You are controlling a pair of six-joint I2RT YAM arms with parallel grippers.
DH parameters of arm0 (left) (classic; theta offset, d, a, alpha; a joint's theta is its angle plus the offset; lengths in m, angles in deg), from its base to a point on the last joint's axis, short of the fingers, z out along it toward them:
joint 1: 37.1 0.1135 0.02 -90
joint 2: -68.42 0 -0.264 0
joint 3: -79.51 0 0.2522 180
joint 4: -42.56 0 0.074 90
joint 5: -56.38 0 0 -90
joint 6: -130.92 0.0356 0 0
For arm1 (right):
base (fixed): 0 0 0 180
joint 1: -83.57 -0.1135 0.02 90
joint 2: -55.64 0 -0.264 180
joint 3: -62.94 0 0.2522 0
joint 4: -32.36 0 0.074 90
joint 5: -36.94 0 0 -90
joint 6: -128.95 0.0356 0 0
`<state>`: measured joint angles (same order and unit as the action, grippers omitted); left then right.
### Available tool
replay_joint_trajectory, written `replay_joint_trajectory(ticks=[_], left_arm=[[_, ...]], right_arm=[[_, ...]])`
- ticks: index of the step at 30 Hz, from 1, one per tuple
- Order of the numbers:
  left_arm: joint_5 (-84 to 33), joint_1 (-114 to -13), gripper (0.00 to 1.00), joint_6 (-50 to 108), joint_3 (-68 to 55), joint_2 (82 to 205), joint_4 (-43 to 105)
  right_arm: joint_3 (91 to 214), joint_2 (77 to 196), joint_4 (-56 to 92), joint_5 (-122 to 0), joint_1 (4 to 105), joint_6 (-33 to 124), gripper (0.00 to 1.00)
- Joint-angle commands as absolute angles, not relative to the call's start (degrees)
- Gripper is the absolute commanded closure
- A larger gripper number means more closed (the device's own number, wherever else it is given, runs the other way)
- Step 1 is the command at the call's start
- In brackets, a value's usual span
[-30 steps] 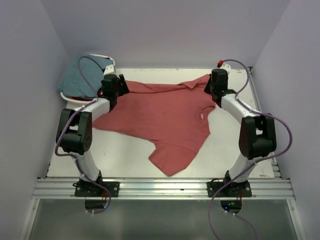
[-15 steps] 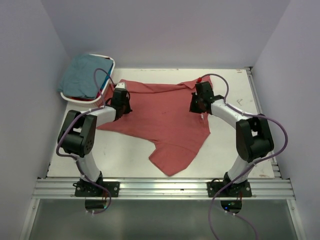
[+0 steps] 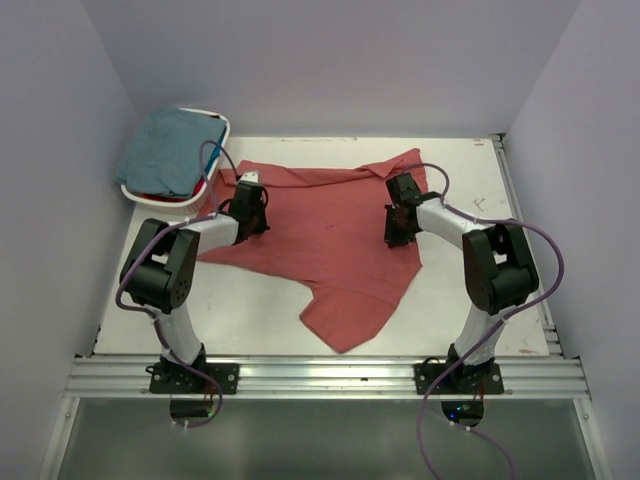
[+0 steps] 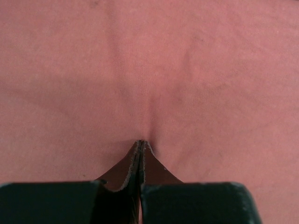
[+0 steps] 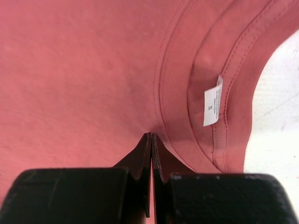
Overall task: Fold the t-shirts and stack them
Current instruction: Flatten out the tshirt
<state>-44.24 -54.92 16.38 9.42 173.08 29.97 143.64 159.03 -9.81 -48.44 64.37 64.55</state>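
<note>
- a white oval basket (image 3: 223, 128) at the far left of the worktop (image 3: 460, 290) held one teal t-shirt (image 3: 170, 150), heaped over its rim, with a red scrap (image 3: 150, 194) under it.
- the left fingers (image 4: 122, 176) were shut and empty, pressing on the one brick-red t-shirt (image 3: 330, 230), which lay spread mid-worktop.
- the right fingers (image 5: 138, 161) were shut and empty at its cloth just beside the collar.
- the white neck label (image 5: 212, 102) read "s".
</note>
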Motion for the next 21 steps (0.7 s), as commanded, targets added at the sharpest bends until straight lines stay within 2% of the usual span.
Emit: replay_joint_trajectory(ticks=[1, 9, 15, 21], left_arm=[[-43.4, -57.1, 1.00, 14.9, 11.3, 172.5, 21.8], [-46.5, -60.9, 1.00, 14.8, 10.7, 175.2, 17.8], [-40.1, -63.0, 1.00, 13.6, 11.2, 175.2, 13.5], [-36.8, -66.7, 1.00, 10.6, 15.3, 173.1, 8.5]], right_arm=[[146.0, 161.1, -16.9, -46.3, 64.1, 62.3, 1.00], [144.8, 165.6, -19.9, -46.3, 64.1, 62.8, 1.00], [143.9, 165.9, -28.9, -42.9, 64.1, 65.0, 1.00], [140.0, 160.9, -31.8, -41.9, 64.1, 66.6, 1.00]])
